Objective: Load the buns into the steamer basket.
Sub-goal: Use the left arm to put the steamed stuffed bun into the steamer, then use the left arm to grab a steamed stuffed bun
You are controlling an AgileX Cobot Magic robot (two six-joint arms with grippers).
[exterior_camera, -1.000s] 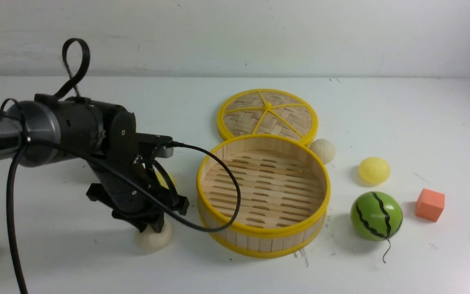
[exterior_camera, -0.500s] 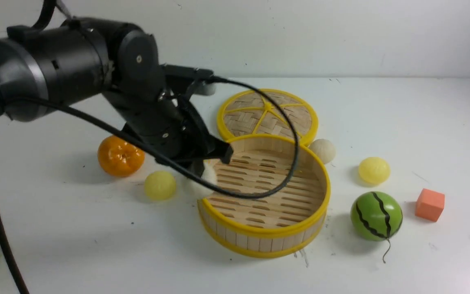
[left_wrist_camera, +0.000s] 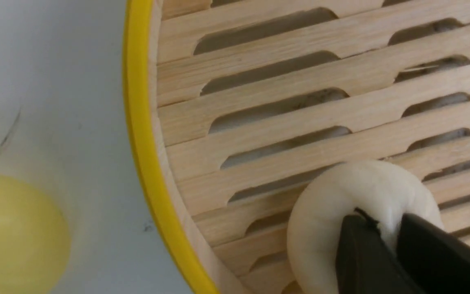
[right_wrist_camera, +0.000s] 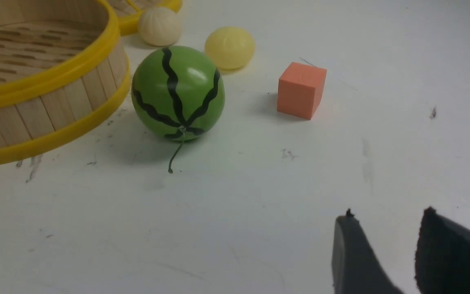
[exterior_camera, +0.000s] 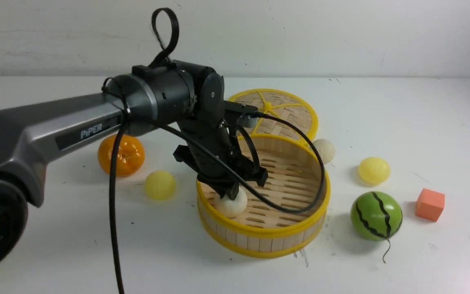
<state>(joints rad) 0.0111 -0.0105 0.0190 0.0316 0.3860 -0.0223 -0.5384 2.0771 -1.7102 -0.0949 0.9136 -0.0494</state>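
Observation:
My left gripper (exterior_camera: 231,192) is shut on an off-white bun (exterior_camera: 231,204) and holds it low inside the steamer basket (exterior_camera: 300,230), near its left wall. In the left wrist view the black fingertips (left_wrist_camera: 357,228) pinch the bun (left_wrist_camera: 333,200) just over the slatted floor of the basket (left_wrist_camera: 137,122). A pale yellow bun (exterior_camera: 160,185) lies left of the basket and also shows in the left wrist view (left_wrist_camera: 14,232). Another off-white bun (exterior_camera: 323,150) and a pale yellow bun (exterior_camera: 374,170) lie to its right. My right gripper (right_wrist_camera: 386,216) is open and empty over bare table.
The woven lid (exterior_camera: 284,112) lies behind the basket. An orange (exterior_camera: 121,155) sits far left. A green striped watermelon ball (exterior_camera: 376,216) and an orange cube (exterior_camera: 429,204) sit right of the basket; both show in the right wrist view, ball (right_wrist_camera: 178,93), cube (right_wrist_camera: 301,90).
My left gripper lifted the off-white bun from the table left of the basket, carried it over the rim and lowered it inside the basket. The other buns have not moved.

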